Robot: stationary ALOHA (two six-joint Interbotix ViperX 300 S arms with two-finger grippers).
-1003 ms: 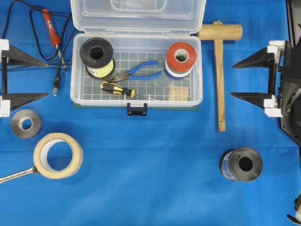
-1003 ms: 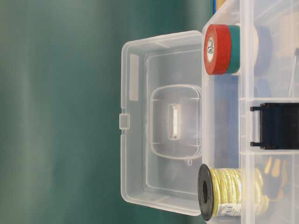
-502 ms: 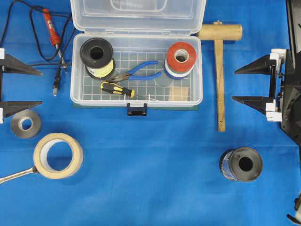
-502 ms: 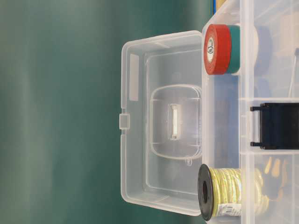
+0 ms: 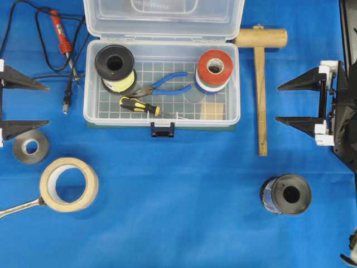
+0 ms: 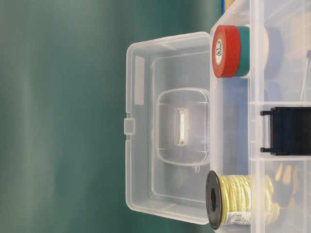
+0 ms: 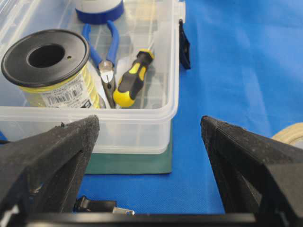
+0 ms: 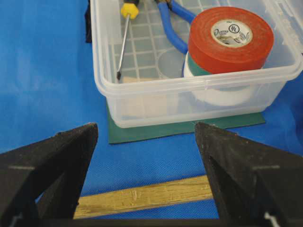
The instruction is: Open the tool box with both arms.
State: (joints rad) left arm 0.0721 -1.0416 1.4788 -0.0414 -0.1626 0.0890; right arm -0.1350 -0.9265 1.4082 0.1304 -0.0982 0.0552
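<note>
Clear plastic makes up the tool box (image 5: 162, 84), which sits on the blue cloth (image 5: 184, 195) with its lid (image 5: 163, 18) thrown back behind the tray; the dark blue latch (image 5: 162, 130) hangs at the front edge. Seen from overhead, the tray holds a black spool of yellow wire (image 5: 115, 68) at the box's left end, a stack of tape rolls topped in red (image 5: 215, 70) at its right end, blue-handled pliers (image 5: 162, 84) between them and a yellow-and-black screwdriver (image 5: 138, 105) nearer the latch; the left gripper (image 5: 19, 103) hangs well to the left of the box and the right gripper (image 5: 301, 102) well to its right, each with its pointed fingers spread wide, aimed at the box and holding nothing. A wooden mallet (image 5: 260, 72) lies between the box and the right gripper; a red soldering iron (image 5: 60, 33) lies left of the lid. The table-level view shows the open lid's inner face with its moulded handle recess (image 6: 182, 126), and a green roll (image 6: 243, 51) beneath the red one. The wrist views reveal a green mat (image 8: 180, 127) under the box; the left wrist view also catches the spool's printed label (image 7: 66, 94).
</note>
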